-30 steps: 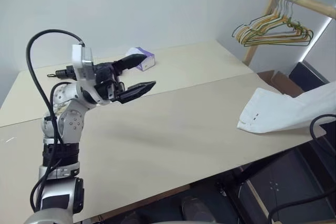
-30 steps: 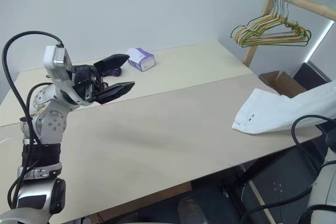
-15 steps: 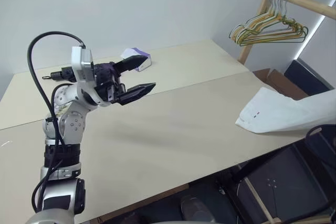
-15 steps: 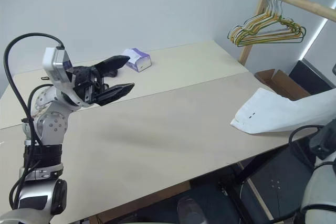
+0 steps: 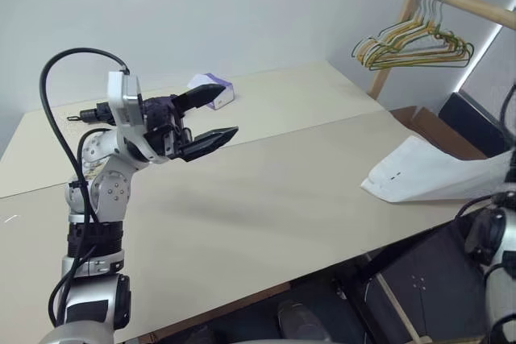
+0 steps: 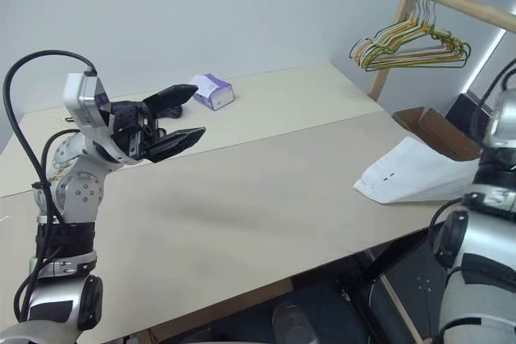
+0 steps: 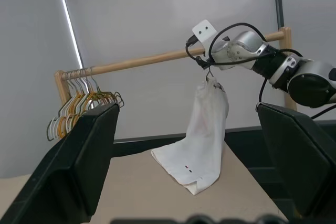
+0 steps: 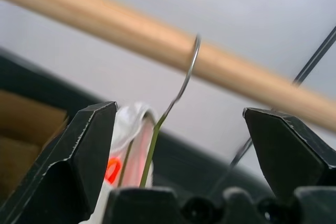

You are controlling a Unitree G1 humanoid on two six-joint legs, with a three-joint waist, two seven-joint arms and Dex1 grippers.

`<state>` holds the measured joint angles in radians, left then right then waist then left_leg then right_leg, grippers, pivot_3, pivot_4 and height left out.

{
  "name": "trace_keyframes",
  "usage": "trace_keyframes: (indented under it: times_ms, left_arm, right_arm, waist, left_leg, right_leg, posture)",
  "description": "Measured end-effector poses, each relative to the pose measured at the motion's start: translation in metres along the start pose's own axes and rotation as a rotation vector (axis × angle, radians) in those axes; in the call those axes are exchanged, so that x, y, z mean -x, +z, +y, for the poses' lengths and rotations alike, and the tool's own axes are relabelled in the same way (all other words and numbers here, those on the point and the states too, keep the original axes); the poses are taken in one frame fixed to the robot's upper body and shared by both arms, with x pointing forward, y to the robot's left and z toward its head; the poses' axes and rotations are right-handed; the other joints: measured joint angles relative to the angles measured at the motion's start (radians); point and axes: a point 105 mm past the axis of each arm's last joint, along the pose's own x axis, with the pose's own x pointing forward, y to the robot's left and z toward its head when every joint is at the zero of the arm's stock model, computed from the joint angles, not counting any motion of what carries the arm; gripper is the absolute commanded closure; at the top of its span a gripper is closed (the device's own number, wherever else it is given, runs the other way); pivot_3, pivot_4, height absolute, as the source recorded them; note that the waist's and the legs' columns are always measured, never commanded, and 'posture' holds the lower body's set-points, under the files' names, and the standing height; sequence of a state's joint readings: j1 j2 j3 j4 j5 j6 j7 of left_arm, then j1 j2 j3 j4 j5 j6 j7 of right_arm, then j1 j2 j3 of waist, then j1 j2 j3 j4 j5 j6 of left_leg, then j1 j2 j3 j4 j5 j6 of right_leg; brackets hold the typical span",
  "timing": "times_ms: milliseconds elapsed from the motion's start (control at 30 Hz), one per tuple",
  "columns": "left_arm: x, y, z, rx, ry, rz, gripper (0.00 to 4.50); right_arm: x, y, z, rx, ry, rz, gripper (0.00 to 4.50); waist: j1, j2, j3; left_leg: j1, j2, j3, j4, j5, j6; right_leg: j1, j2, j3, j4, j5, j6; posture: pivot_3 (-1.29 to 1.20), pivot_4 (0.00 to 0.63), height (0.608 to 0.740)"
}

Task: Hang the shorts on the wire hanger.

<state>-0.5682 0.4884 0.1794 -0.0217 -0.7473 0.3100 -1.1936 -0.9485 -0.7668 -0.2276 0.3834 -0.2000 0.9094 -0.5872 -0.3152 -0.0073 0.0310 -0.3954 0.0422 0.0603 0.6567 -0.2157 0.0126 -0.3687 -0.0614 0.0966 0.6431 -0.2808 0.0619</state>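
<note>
- Pale wall, tan bench (image 5: 266,199), wooden rail (image 7: 157,59) off to the right with a bunch of spare hangers (image 5: 415,46).
- Shorts (image 7: 202,135) look already on the hanger (image 8: 181,90) — its hook is over the rail, the hem trailing onto the bench corner.
- Right tool (image 8: 178,145) sits spread just below the hook, pinching nothing.
- Left tool (image 5: 205,118) is spread too, empty over the bench.
- Looks basically done — only backing the arm off is left, I'd say.
</note>
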Motion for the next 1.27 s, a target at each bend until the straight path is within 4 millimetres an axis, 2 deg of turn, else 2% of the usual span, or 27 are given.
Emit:
trace_keyframes:
  times_ms: [67, 167, 300, 400, 533, 633, 767, 867, 1067, 1167, 1267]
  left_arm:
    - [0.000, 0.000, 0.000, 0.001, 0.001, 0.000, 0.00]
    - [0.004, -0.002, 0.000, 0.007, 0.015, 0.010, 0.00]
    - [0.022, -0.015, 0.005, 0.014, 0.090, 0.093, 0.00]
    - [0.032, -0.014, 0.015, 0.011, 0.172, 0.111, 0.00]
    - [0.044, -0.023, 0.021, -0.002, 0.272, 0.175, 0.00]
    - [0.058, -0.038, 0.018, 0.006, 0.343, 0.236, 0.00]
    - [0.072, -0.054, 0.006, 0.033, 0.407, 0.293, 0.00]
    - [0.077, -0.059, 0.002, 0.028, 0.437, 0.324, 0.00]
    - [0.083, -0.071, -0.002, 0.030, 0.472, 0.392, 0.00]
    - [0.084, -0.075, -0.002, 0.029, 0.481, 0.413, 0.00]
    - [0.083, -0.079, -0.004, 0.030, 0.469, 0.436, 0.00]
  right_arm:
    - [0.009, 0.005, 0.006, 0.048, 0.011, -0.072, 0.03]
    - [0.032, 0.023, 0.023, 0.120, 0.100, -0.250, 0.03]
    - [0.079, 0.049, 0.058, 0.156, 0.371, -0.491, 0.03]
    - [0.122, 0.053, 0.090, 0.110, 0.677, -0.585, 0.03]
    - [0.178, 0.030, 0.123, 0.144, 1.066, -0.687, 0.03]
    - [0.203, 0.006, 0.133, 0.267, 1.248, -0.778, 0.03]
    - [0.231, -0.044, 0.140, 0.482, 1.490, -0.836, 0.03]
    - [0.250, -0.067, 0.142, 0.562, 1.609, -0.856, 0.03]
    - [0.259, -0.084, 0.141, 0.652, 1.688, -0.874, 0.03]
    - [0.263, -0.085, 0.141, 0.666, 1.696, -0.885, 0.03]
    - [0.266, -0.086, 0.142, 0.671, 1.694, -0.895, 0.03]
  waist:
    - [0.002, 0.000, 0.000]
    - [0.001, 0.000, 0.000]
    - [0.002, 0.000, 0.000]
    - [0.014, -0.004, 0.000]
    - [0.071, -0.005, 0.001]
    - [0.117, -0.006, 0.001]
    - [0.186, -0.009, 0.003]
    - [0.223, -0.009, 0.003]
    - [0.276, -0.011, 0.003]
    - [0.294, -0.012, 0.002]
    - [0.303, -0.012, 0.002]
  left_leg:
    - [0.000, 0.000, 0.000, 0.000, 0.000, 0.000]
    - [0.000, 0.000, 0.000, 0.000, 0.000, 0.000]
    - [0.000, 0.000, -0.001, 0.000, 0.000, 0.000]
    - [0.000, 0.001, -0.001, 0.000, 0.000, 0.000]
    - [-0.003, 0.000, -0.002, 0.000, -0.001, 0.001]
    - [-0.004, 0.001, -0.002, 0.000, -0.001, 0.001]
    - [-0.003, 0.002, 0.000, 0.001, -0.001, 0.001]
    - [-0.003, 0.002, 0.002, 0.002, -0.001, 0.001]
    - [-0.007, 0.002, 0.009, 0.002, -0.001, 0.001]
    - [-0.014, 0.002, 0.010, 0.003, 0.000, 0.000]
    - [-0.015, 0.002, 0.011, 0.003, 0.000, 0.000]
  right_leg:
    - [0.000, 0.000, 0.000, 0.000, 0.000, 0.000]
    - [0.000, 0.000, 0.000, 0.000, 0.000, 0.000]
    - [0.000, 0.001, 0.000, 0.000, 0.000, 0.000]
    - [0.000, 0.001, -0.001, 0.000, 0.000, 0.001]
    - [-0.001, 0.000, -0.001, -0.002, 0.001, 0.001]
    - [-0.003, 0.000, -0.002, -0.001, 0.001, 0.001]
    - [-0.004, 0.000, -0.003, -0.001, 0.002, -0.001]
    - [-0.004, 0.001, -0.003, 0.000, 0.002, -0.002]
    - [-0.009, 0.000, -0.003, 0.000, 0.002, -0.002]
    - [-0.017, 0.001, -0.002, 0.003, 0.003, -0.003]
    - [-0.018, 0.001, -0.002, 0.003, 0.003, -0.003]
  posture:
    - [-0.20, 0.000, 0.740]
    - [-0.19, 0.000, 0.740]
    - [-0.14, 0.000, 0.740]
    - [-0.10, 0.000, 0.740]
    - [-0.04, 0.000, 0.740]
    - [0.00, 0.000, 0.740]
    - [0.03, 0.000, 0.740]
    - [0.04, 0.000, 0.740]
    - [0.05, 0.000, 0.740]
    - [0.05, 0.000, 0.740]
    - [0.05, 0.000, 0.740]
